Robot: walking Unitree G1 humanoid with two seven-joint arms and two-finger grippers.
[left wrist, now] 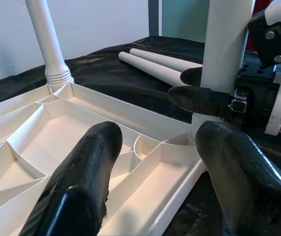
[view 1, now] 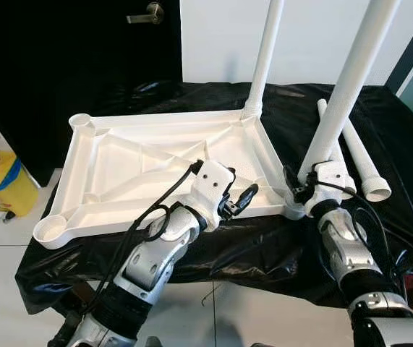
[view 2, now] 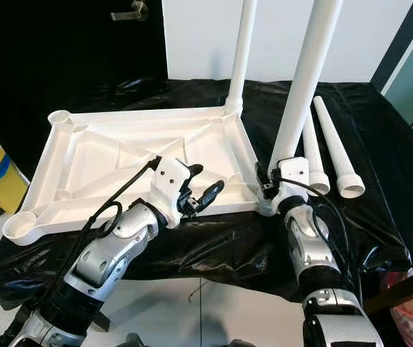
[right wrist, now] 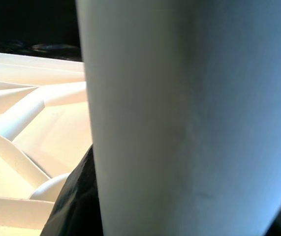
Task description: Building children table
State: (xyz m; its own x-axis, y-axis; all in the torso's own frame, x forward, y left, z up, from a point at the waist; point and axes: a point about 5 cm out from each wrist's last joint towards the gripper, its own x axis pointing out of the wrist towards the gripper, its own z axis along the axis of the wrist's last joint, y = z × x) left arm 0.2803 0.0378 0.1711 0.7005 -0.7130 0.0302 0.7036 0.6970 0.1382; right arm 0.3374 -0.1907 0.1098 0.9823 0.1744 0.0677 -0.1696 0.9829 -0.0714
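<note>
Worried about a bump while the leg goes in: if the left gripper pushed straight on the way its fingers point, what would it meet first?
Probably the right gripper shut on the upright table leg, just across the tabletop's near corner socket. The left gripper is open over the upturned tabletop; depth is uncertain.

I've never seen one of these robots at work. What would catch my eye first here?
Probably the white tabletop lying upside down on a black-covered table, with one leg already standing in its far right corner. The right gripper is shut on a second leg, held upright at the near right corner. The left gripper hovers open beside it, and two spare legs lie to the right.
</note>
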